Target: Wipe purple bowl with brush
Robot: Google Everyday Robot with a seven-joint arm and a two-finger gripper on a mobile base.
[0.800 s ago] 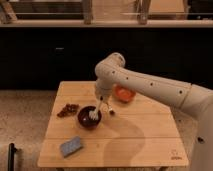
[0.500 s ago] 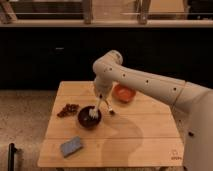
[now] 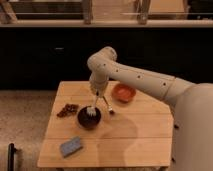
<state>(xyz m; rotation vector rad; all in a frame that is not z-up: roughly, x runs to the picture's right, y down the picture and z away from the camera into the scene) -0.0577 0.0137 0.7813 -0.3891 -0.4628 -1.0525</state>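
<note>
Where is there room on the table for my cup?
Bare wood lies at the table's right front, below the orange bowl, right of the sponge. The left is crowded: the gripper and brush sit over the purple bowl, brown bits beside it.

Gripper (image 3: pixel 95 98) holds brush (image 3: pixel 91 110) in the near bowl (image 3: pixel 88 120); sponge (image 3: pixel 72 146) before it; far bowl (image 3: pixel 123 93) right-behind.

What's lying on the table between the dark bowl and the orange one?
In the camera view, a thin spoon-like utensil lies there; the gripper hangs just above the purple bowl, over the brush.
</note>
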